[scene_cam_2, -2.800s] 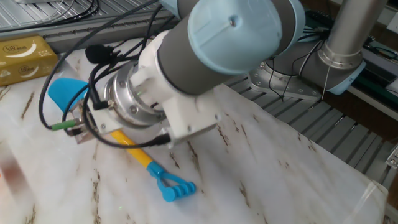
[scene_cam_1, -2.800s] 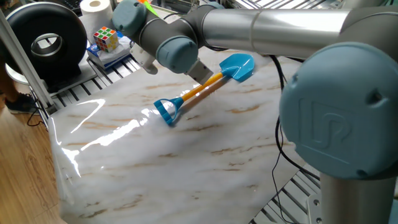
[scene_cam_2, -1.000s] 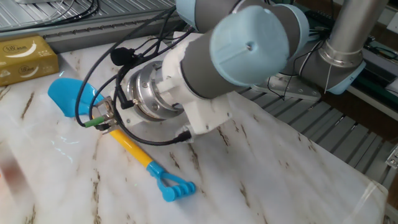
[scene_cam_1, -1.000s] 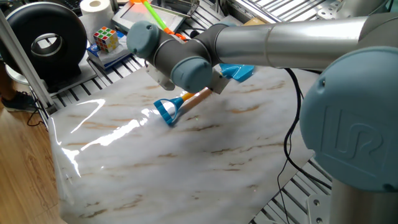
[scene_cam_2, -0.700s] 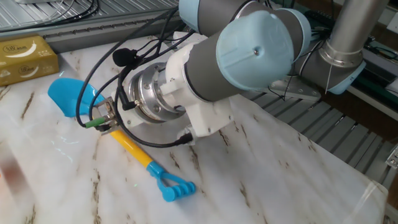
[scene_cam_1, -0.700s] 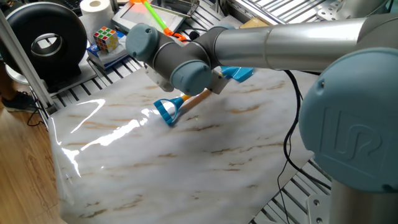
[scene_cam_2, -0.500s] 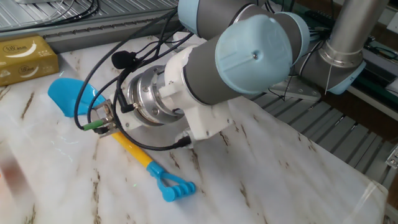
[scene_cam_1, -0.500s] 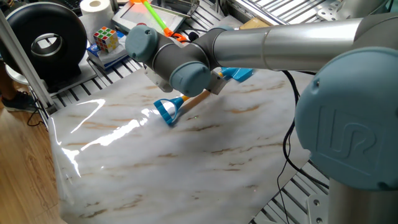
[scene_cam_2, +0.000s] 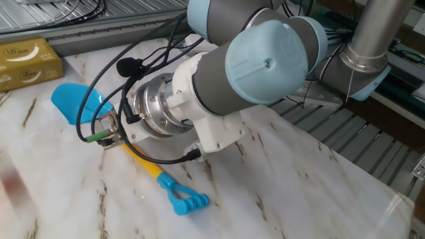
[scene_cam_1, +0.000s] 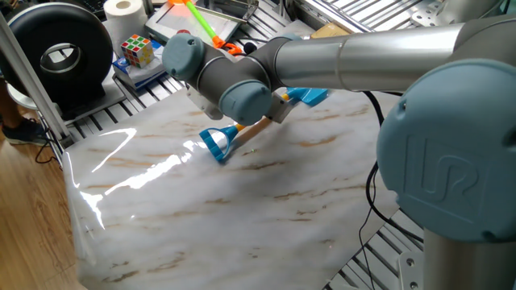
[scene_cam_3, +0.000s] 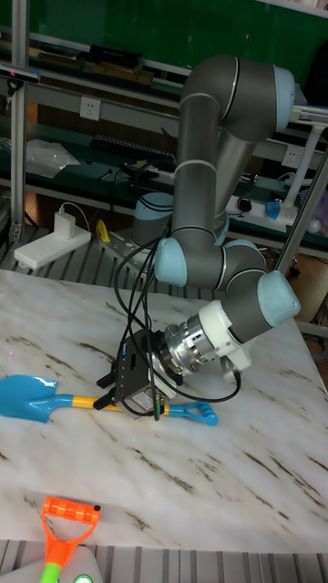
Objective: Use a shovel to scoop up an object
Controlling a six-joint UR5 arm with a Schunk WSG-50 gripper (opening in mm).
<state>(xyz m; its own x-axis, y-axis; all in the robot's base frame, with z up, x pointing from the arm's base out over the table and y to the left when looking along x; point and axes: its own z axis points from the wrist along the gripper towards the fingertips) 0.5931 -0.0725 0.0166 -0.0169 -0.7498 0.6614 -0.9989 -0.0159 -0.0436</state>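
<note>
One shovel (scene_cam_3: 100,402) lies flat on the marble counter (scene_cam_3: 246,474), its light-blue blade (scene_cam_3: 25,397) out to the left of the pincer (scene_cam_3: 123,392), which sits low over the orange-yellow shaft; whether its fingers pinch the shaft I cannot tell. The blue loop end (scene_cam_3: 196,414) pokes out to the right. Beyond the blade rests the tan-yellow block (scene_cam_2: 25,61)

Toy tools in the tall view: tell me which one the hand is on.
The shovel with the light-blue blade, lying flat under the hand. The orange-headed tool sits apart at the near edge.
</note>
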